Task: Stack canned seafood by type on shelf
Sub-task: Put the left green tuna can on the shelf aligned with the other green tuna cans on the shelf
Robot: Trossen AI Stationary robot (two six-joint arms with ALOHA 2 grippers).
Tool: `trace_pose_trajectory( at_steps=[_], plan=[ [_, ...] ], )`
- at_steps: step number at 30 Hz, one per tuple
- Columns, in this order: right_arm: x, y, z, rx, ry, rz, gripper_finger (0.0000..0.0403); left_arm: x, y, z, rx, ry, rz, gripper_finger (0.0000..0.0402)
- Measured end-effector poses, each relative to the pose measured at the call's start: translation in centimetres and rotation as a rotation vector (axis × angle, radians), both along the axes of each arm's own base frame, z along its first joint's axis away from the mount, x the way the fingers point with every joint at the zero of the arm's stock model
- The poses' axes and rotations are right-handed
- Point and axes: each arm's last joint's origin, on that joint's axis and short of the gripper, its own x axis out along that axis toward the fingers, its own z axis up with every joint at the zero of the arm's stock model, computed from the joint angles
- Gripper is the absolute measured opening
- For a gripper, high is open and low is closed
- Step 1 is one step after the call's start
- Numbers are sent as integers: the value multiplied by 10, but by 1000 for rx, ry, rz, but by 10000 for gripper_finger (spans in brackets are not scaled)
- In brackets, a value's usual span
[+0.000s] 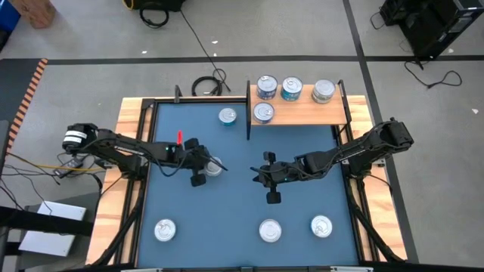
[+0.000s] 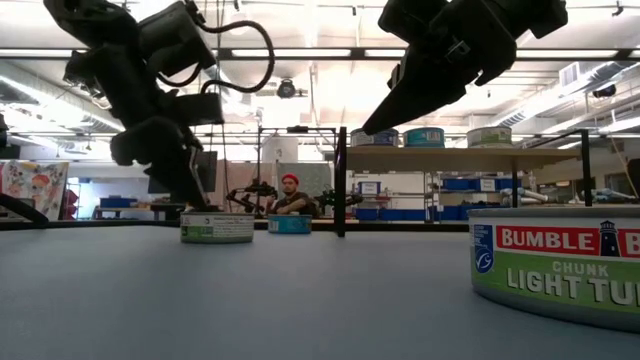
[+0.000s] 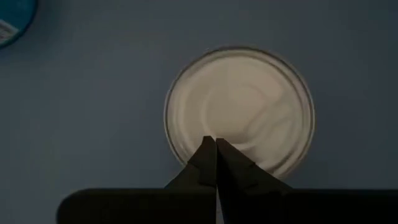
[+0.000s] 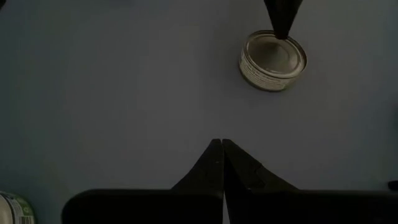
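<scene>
The middle of the blue mat (image 1: 234, 196) lies bare between the two arms, with open room down to three tins along the near edge. The shelf (image 1: 302, 113) with its black posts blocks the far right corner; one tin (image 1: 228, 115) stands just beside its left post

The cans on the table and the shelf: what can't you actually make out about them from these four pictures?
- High view: side labels of the three cans along the near edge of the mat; only tops show.
- Low view: big Bumble Bee can cut off by the right edge.
- Left wrist view: label of the can under the left gripper; top only.
- Low view: shelf can print too small.
</scene>
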Motion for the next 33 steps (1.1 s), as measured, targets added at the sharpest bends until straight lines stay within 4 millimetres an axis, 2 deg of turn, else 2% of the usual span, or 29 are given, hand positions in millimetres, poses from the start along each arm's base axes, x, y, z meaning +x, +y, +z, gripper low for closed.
trace_pose_trajectory(
  at_steps=[11, 18, 28, 33],
  plan=[
    [-1, 0, -1, 2, 13, -4, 5, -7, 9, -3, 10, 56, 120, 1],
    [-1, 0, -1, 2, 13, -4, 5, -6, 9, -3, -2, 51, 115, 1],
    [0, 0, -1, 0, 7, -1, 5, 7, 7, 4, -55, -93, 17, 1],
    [0, 0, -1, -1, 7, -1, 5, 7, 10, 4, 66, -83, 72, 1]
  ],
)
